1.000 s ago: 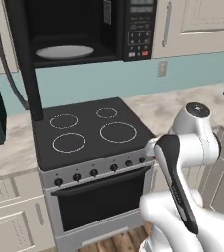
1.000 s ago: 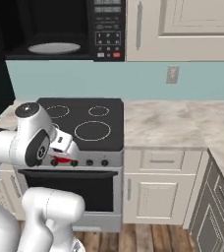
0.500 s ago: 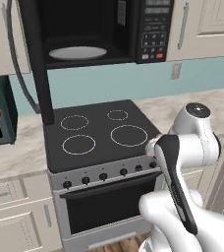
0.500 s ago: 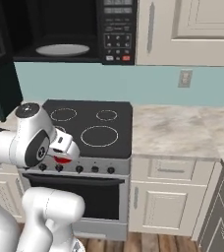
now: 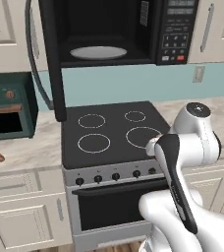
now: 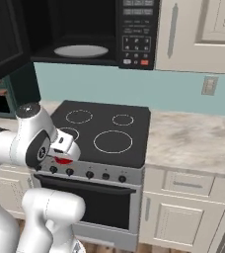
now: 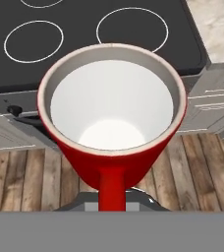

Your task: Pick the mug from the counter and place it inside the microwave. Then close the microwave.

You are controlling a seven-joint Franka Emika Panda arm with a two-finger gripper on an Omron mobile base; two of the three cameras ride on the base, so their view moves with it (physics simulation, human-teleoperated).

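One red mug (image 7: 112, 123) sits clamped in the gripper (image 6: 61, 159), jaws tight on it, held upright in front of the black stovetop (image 5: 109, 133) and above the wood floor (image 7: 30, 182); overhead the microwave (image 5: 124, 32) stands open, its white turntable plate (image 5: 98, 52) bare.

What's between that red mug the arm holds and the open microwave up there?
Just the black stovetop below and open air; the right base view shows the mug low, the microwave above.

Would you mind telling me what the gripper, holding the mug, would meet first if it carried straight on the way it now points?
Probably the wooden floor just before the stove front, past the held mug; the gripper points downward, though depth is unclear.
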